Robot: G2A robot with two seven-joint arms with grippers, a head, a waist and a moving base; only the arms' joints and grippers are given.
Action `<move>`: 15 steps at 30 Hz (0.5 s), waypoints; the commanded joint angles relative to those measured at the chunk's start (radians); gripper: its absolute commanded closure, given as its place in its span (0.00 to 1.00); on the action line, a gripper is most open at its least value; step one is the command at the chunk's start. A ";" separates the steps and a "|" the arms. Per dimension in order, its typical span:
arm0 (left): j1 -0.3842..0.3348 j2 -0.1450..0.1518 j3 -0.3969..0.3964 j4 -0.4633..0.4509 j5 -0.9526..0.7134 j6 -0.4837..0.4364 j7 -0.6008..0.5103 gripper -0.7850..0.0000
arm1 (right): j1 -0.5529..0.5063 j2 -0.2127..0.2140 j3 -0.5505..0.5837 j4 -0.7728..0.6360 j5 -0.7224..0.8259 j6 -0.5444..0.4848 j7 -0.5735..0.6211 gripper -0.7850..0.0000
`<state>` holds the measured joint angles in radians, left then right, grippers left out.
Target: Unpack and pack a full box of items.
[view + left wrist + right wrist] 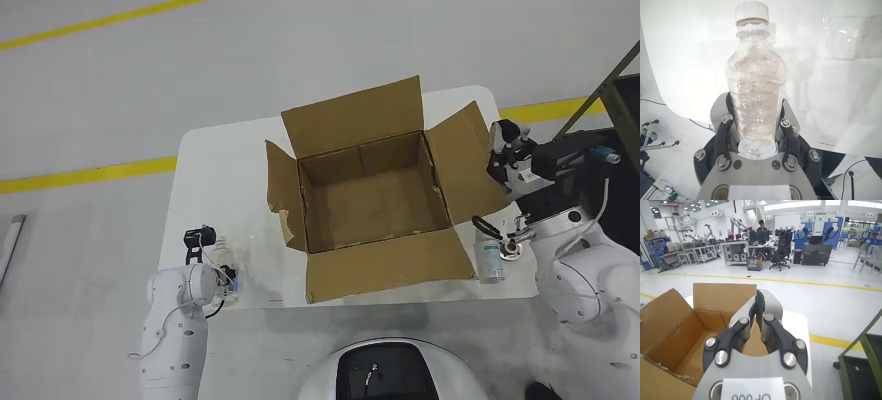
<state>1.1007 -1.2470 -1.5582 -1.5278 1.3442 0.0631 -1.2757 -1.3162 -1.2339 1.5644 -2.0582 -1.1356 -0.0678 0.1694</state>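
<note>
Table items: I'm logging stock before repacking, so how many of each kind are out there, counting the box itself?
cardboard box: 1, open
clear plastic bottle: 1, gripped by the left end effector
small can: 1, upright by the box's right flap
clear plastic bag: 1, flat on the table
small round grey object: 1, right of the can
Total: 5

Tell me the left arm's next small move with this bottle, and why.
Probably lift the bottle over toward the cardboard box: the left gripper has its fingers clamped on it, and the box stands open and empty.
</note>
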 commanded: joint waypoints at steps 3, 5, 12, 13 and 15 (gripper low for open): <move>0.005 0.003 -0.012 -0.034 -0.002 0.001 0.003 1.00 | 0.022 -0.002 0.046 0.004 0.113 0.044 0.050 0.52; 0.012 0.005 -0.023 -0.064 -0.007 0.005 -0.003 1.00 | 0.037 -0.002 0.079 0.004 0.192 0.073 0.091 0.00; 0.059 0.010 -0.064 -0.236 -0.077 0.000 -0.048 1.00 | 0.063 0.005 0.193 0.036 0.406 0.096 0.267 0.00; 0.064 0.011 -0.071 -0.263 -0.091 -0.001 -0.053 1.00 | 0.056 0.005 0.199 0.052 0.436 0.104 0.289 0.00; 0.072 0.012 -0.082 -0.308 -0.118 0.002 -0.065 1.00 | 0.046 0.005 0.208 0.062 0.479 0.115 0.317 0.00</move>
<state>1.1700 -1.2354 -1.6365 -1.8163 1.2369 0.0649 -1.3370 -1.2662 -1.2287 1.7703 -1.9984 -0.6732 0.0424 0.4786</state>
